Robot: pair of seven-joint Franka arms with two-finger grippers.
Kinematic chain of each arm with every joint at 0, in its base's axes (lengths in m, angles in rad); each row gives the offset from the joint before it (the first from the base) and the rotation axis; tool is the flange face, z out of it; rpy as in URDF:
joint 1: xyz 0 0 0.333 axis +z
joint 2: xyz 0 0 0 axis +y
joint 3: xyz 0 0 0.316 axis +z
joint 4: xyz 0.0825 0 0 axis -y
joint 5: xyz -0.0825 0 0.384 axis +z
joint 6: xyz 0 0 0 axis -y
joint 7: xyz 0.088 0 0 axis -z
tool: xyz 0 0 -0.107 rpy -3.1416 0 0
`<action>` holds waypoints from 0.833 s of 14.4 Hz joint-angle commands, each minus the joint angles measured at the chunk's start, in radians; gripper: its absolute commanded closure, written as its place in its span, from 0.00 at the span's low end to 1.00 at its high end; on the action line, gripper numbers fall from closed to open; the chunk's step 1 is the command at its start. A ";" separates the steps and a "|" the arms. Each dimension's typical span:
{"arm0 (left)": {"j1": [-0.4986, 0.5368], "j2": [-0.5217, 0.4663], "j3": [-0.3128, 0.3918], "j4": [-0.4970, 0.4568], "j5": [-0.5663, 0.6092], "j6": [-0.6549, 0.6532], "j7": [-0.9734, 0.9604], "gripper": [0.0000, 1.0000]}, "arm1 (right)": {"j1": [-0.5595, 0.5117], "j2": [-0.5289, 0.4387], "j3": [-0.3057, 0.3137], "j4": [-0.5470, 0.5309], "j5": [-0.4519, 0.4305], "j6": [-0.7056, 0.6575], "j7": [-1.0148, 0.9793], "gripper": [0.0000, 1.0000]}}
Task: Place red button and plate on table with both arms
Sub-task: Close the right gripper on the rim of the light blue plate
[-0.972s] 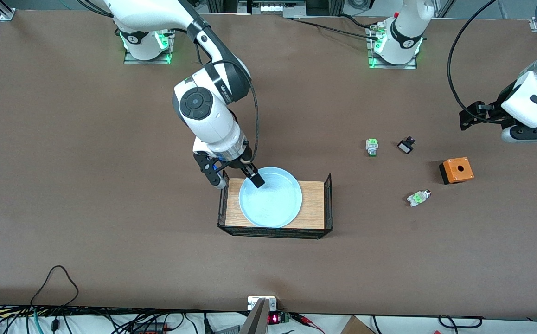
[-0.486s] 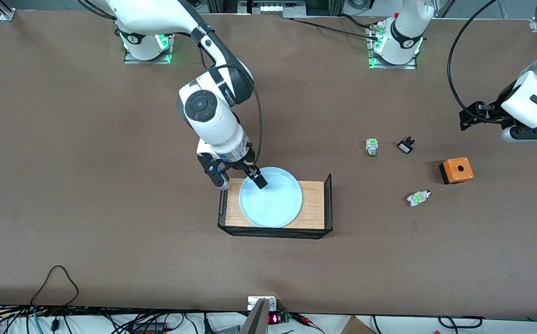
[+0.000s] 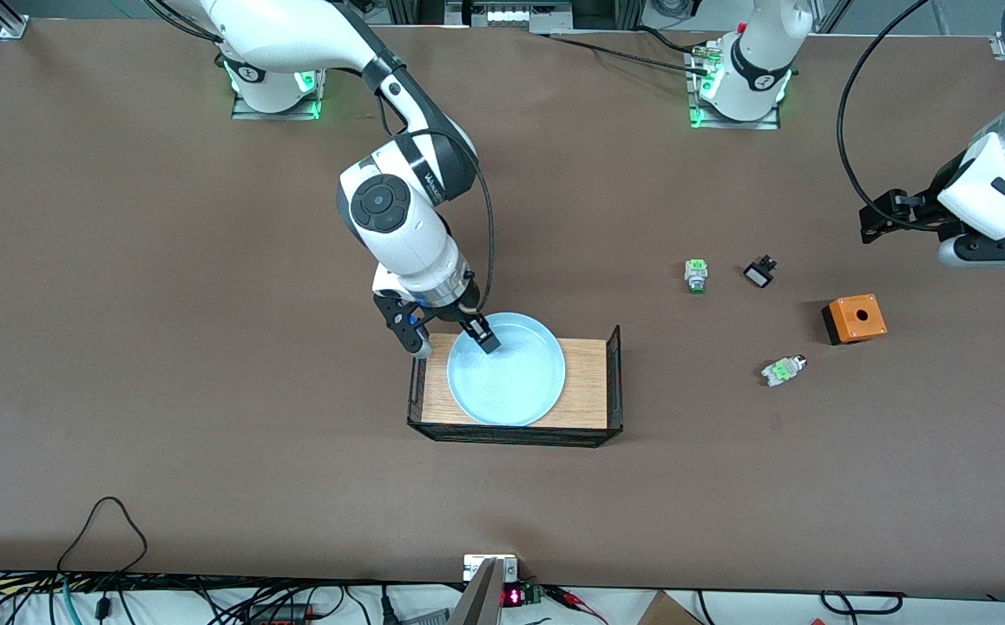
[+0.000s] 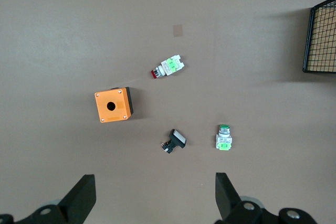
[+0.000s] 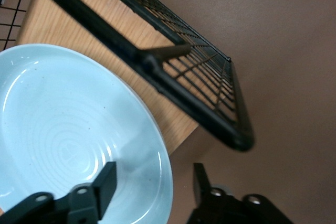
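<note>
The pale blue plate (image 3: pixel 507 373) (image 5: pixel 63 129) lies on a small wooden shelf (image 3: pixel 585 382) (image 5: pixel 58 24) in the middle of the table (image 3: pixel 207 347). My right gripper (image 3: pixel 453 340) (image 5: pixel 153 177) straddles the plate's rim at the shelf's wire end toward the right arm's end of the table. One finger is inside the plate, the other outside, with gaps still showing on both sides. The red button (image 3: pixel 783 371) (image 4: pixel 168 67) lies on its side on the table toward the left arm's end. My left gripper (image 3: pixel 880 219) (image 4: pixel 155 192) waits open and empty, high over that end.
Near the red button lie a green-capped switch (image 3: pixel 695 274) (image 4: pixel 223 137), a small black-and-white switch (image 3: pixel 759 273) (image 4: pixel 176 141) and an orange box with a hole (image 3: pixel 854 319) (image 4: pixel 113 105). Black wire ends (image 5: pixel 199 93) close the shelf's two short sides.
My right gripper has shifted slightly over the shelf's end and its fingers have narrowed around the plate's rim. The left arm and the plate have not moved.
</note>
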 commanded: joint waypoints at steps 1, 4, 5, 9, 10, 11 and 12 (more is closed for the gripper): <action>-0.007 -0.015 0.010 -0.007 -0.019 -0.013 0.001 0.00 | 0.012 0.014 -0.009 0.026 0.012 0.003 0.006 0.75; -0.007 -0.015 0.010 -0.007 -0.021 -0.014 -0.001 0.00 | 0.010 0.010 -0.009 0.027 0.010 0.003 -0.010 0.86; -0.007 -0.015 0.010 -0.007 -0.021 -0.014 0.001 0.00 | 0.010 0.010 -0.009 0.027 0.008 0.005 -0.011 0.92; -0.007 -0.015 0.008 -0.007 -0.021 -0.026 -0.001 0.00 | 0.012 0.007 -0.009 0.027 0.010 0.015 -0.010 0.99; -0.007 -0.015 0.008 -0.007 -0.021 -0.028 -0.001 0.00 | 0.013 0.007 -0.009 0.027 0.010 0.015 -0.010 1.00; -0.007 -0.015 0.008 -0.007 -0.021 -0.028 -0.001 0.00 | 0.015 0.006 -0.009 0.027 0.010 0.015 -0.010 1.00; -0.007 -0.015 0.008 -0.007 -0.019 -0.029 0.001 0.00 | 0.019 0.004 -0.009 0.027 0.010 0.015 -0.010 1.00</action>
